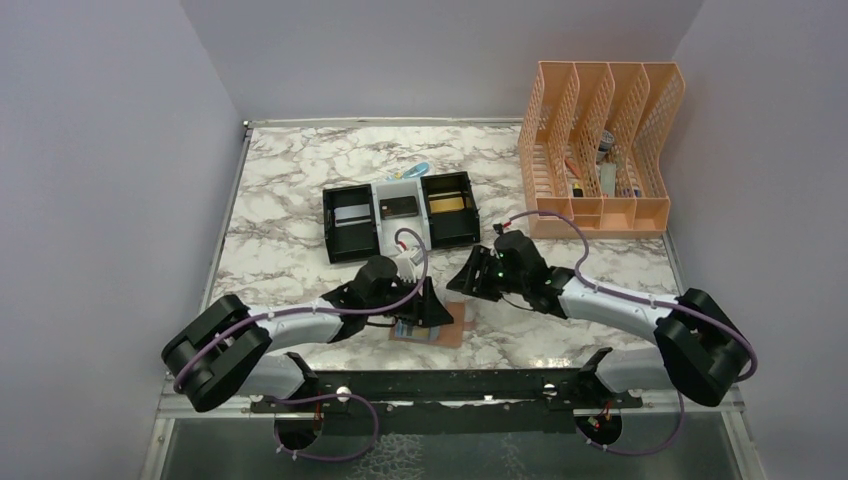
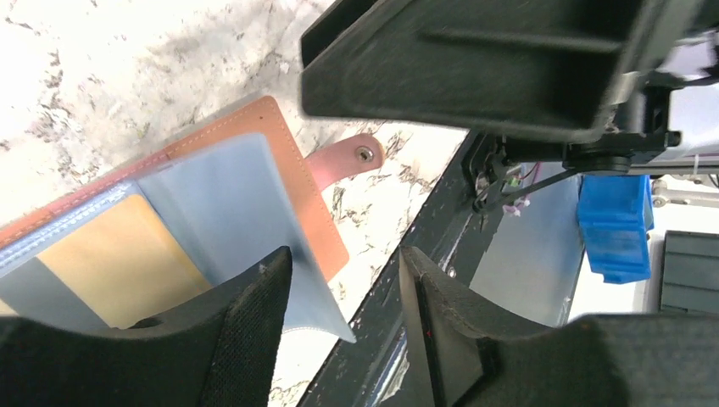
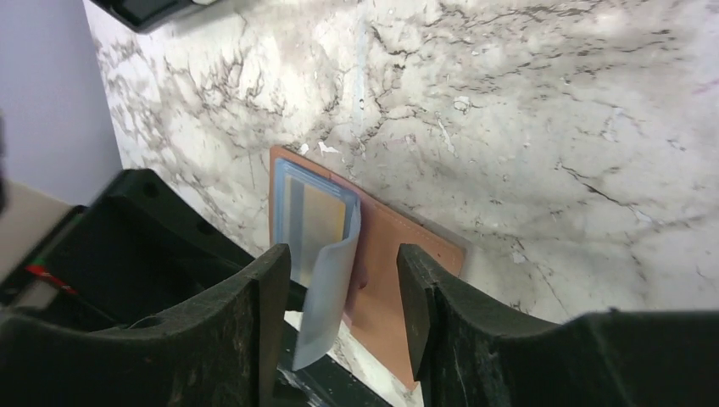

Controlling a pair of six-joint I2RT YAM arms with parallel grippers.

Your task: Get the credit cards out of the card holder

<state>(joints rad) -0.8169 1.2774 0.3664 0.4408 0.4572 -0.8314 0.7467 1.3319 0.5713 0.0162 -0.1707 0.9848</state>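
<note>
The tan leather card holder [image 1: 447, 327] lies open on the marble near the table's front edge. In the left wrist view its leather [image 2: 292, 170], snap tab [image 2: 352, 159] and pale blue pockets show, with a gold-orange card [image 2: 119, 263] inside a pocket. My left gripper [image 2: 343, 318] is open just over it, with a loose pocket flap [image 2: 254, 220] beside its left finger. My right gripper [image 3: 343, 314] is open above the holder [image 3: 398, 254], and the curled flap [image 3: 331, 288] stands between its jaws, untouched. The card [image 3: 318, 220] also shows there.
A black-and-white three-compartment tray [image 1: 400, 232] behind the arms holds a silvery card [image 1: 350, 215], a dark card [image 1: 398, 207] and a gold card [image 1: 447, 205]. An orange file rack [image 1: 600, 150] stands at the back right. The black front rail [image 1: 450, 385] runs right beside the holder.
</note>
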